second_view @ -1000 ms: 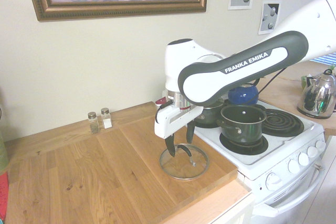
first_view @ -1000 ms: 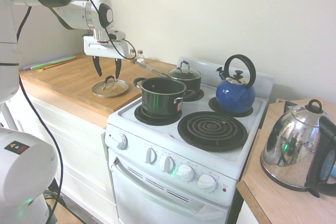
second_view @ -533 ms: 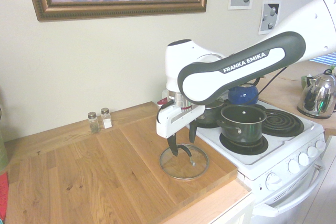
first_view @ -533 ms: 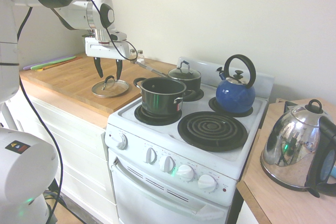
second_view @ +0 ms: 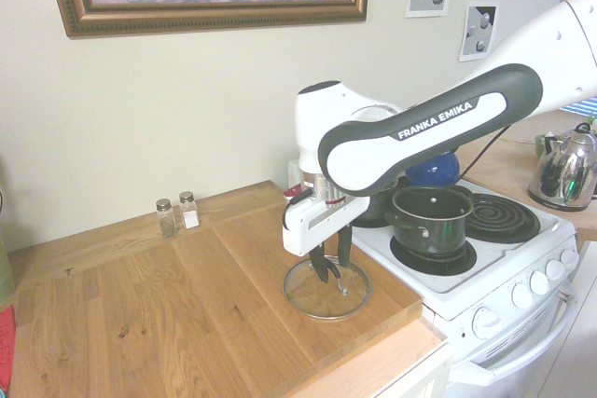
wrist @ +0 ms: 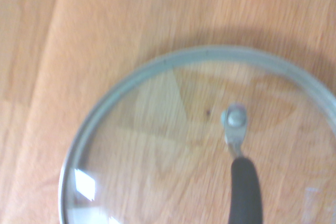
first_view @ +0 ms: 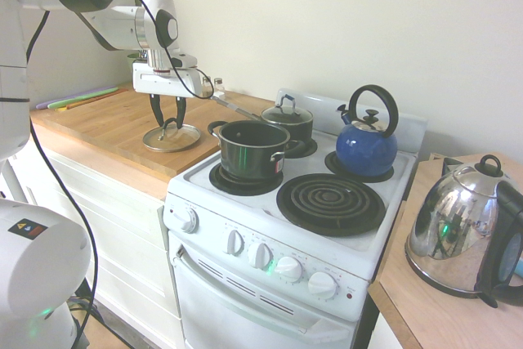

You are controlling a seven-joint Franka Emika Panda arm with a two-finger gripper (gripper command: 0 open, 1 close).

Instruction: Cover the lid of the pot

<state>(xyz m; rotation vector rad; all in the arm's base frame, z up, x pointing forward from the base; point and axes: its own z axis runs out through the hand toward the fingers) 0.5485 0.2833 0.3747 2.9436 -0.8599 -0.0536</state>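
While the lid (second_view: 326, 288) lies flat on the desk (second_view: 168, 314) beside the stove, the tool (second_view: 332, 266), part-open, straddles its handle without a confirmed grip; lifting and placement onto the uncovered pot (second_view: 431, 218) remain.

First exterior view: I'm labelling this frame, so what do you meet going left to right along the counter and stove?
lid under the gripper → pot → blue kettle → chrome electric kettle
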